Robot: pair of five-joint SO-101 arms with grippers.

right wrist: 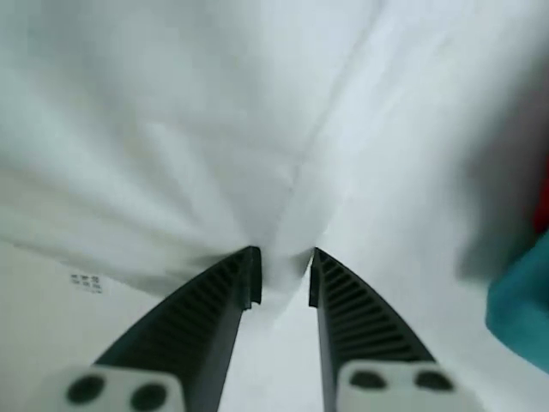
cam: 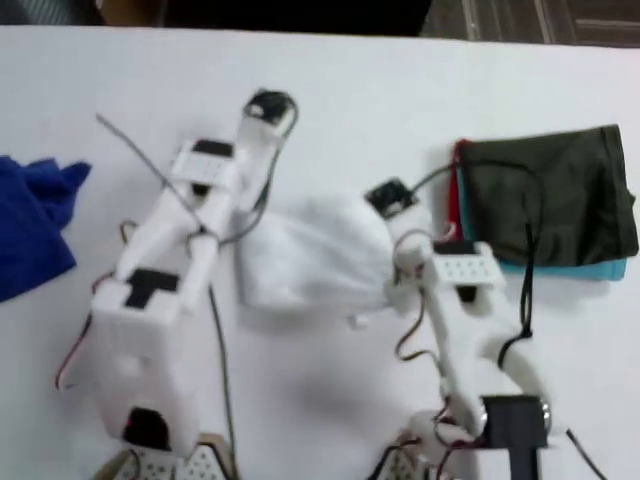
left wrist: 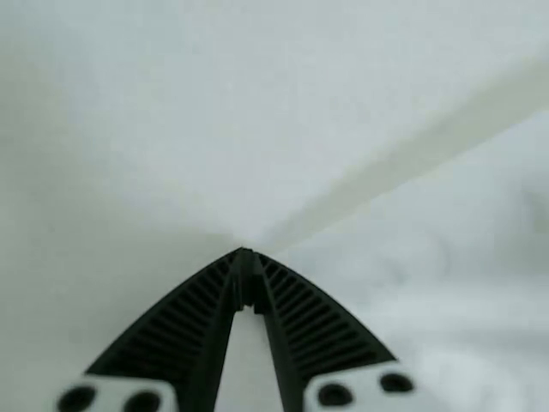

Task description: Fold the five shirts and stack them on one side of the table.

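Desk carries the white shirt at centre, judged mid-fold: right hand pinches its cloth, left hand is clenched, hold on cloth not determinable; next move calls for completing the fold before transfer to the folded stack.

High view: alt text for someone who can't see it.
A white shirt lies mid-table between the left arm and right arm. Beside the right arm sits a folded stack, dark on top; beyond the left arm, a crumpled blue shirt.
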